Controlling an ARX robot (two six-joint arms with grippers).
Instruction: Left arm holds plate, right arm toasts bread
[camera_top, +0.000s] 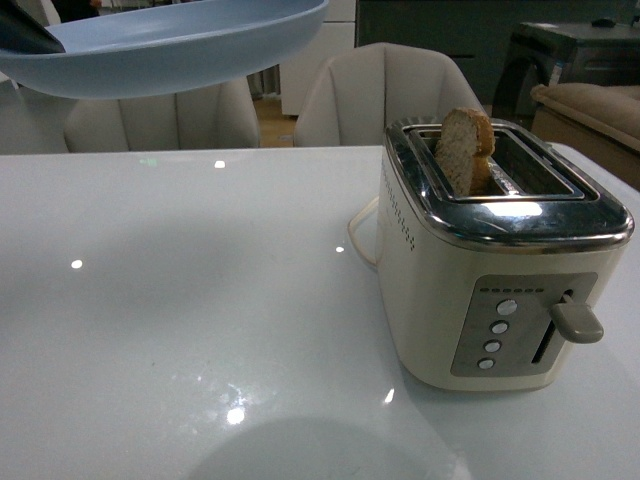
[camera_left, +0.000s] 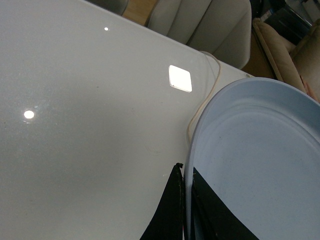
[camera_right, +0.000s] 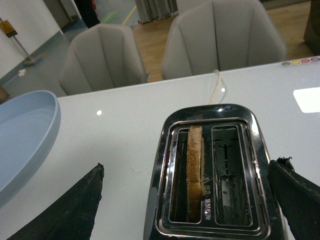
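Pinched only at its rim by the left gripper (camera_left: 185, 176), the plate (camera_top: 170, 45) could tip; the right gripper (camera_right: 185, 167) (spread wide over the toaster (camera_top: 440, 290)) might fumble the bread (camera_top: 465, 145).

The speckled half-slice of bread (camera_top: 465, 148) stands upright in the toaster's (camera_top: 480, 300) slot nearer the plate (camera_top: 180, 45), its crust above the rim. The pale-blue, round plate hangs tilted, higher than the toaster and well to its left.

A cream toaster (camera_top: 435, 290) with 2 chrome-rimmed slots stands on the glossy white table (camera_top: 180, 320) before me, its cord (camera_top: 358, 238) trailing behind. 2 pale chairs (camera_top: 370, 95) stand beyond.
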